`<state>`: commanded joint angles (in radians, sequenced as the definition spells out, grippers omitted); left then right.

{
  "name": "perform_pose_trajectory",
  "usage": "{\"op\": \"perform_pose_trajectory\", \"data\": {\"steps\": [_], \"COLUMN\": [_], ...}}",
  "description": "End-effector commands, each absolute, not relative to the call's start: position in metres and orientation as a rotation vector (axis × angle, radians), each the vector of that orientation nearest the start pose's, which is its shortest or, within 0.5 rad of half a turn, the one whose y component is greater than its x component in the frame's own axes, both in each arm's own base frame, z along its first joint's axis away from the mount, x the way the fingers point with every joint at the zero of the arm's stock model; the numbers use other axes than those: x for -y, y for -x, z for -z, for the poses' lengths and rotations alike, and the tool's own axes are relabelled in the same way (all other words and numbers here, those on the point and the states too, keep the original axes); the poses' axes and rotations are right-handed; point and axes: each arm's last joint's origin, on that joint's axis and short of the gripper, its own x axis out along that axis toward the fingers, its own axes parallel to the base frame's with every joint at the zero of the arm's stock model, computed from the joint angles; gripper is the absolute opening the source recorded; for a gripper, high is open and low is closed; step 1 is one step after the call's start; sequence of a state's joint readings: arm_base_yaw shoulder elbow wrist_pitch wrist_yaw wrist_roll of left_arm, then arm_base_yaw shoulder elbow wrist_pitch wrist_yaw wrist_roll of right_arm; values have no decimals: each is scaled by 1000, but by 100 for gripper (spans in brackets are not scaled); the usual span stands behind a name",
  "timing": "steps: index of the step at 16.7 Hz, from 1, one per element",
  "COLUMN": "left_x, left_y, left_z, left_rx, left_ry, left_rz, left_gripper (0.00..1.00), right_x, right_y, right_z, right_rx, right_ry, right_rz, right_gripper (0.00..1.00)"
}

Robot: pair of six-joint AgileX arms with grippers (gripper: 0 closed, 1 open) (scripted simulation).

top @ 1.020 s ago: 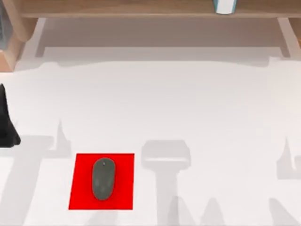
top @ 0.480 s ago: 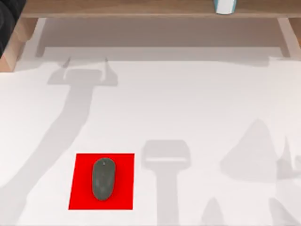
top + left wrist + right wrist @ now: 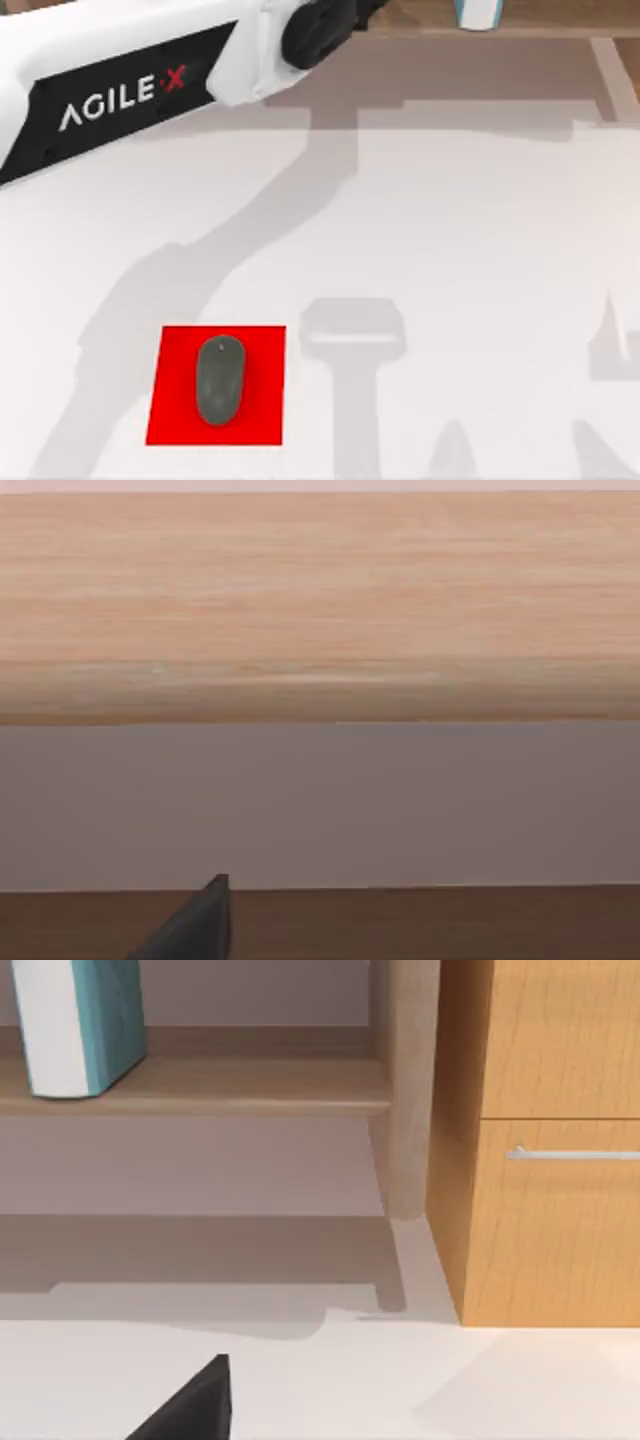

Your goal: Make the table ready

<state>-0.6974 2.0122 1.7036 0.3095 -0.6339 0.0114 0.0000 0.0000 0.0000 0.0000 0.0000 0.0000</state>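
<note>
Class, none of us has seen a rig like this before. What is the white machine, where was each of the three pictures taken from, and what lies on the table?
The white machine is a robot's left arm, reaching across the top view's upper left toward a wooden shelf. That picture comes from a camera above the white table. The other two come from cameras on each arm's wrist; a dark fingertip pokes into the left one, facing the shelf up close. On the table lies a red mat with a grey mouse on it. A blue and white object stands on the shelf. Nothing is seen held.
</note>
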Motion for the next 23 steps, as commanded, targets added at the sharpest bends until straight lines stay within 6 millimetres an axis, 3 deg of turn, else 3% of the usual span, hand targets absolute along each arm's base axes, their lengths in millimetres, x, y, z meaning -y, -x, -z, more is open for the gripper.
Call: {"op": "perform_pose_trajectory", "data": {"steps": [4,8,11,23], "left_x": [372,419,431,431], "left_y": [-406,-407,-405,-420], "left_z": [-264,-217,-204,-204], "left_rx": [1,9,11,11], "left_ry": [5,11,13,13], "left_rz": [29,20,17,17], "left_gripper": [100,100,100,100], "right_x": [1,1,1,1], "right_y": [-106,-106,-106,-106], "right_z": [-160,-160,-160,-160], "right_rx": [0,0,0,0], "right_ry": [0,0,0,0], "right_rz": [0,0,0,0], "right_gripper": [100,100,100,100]}}
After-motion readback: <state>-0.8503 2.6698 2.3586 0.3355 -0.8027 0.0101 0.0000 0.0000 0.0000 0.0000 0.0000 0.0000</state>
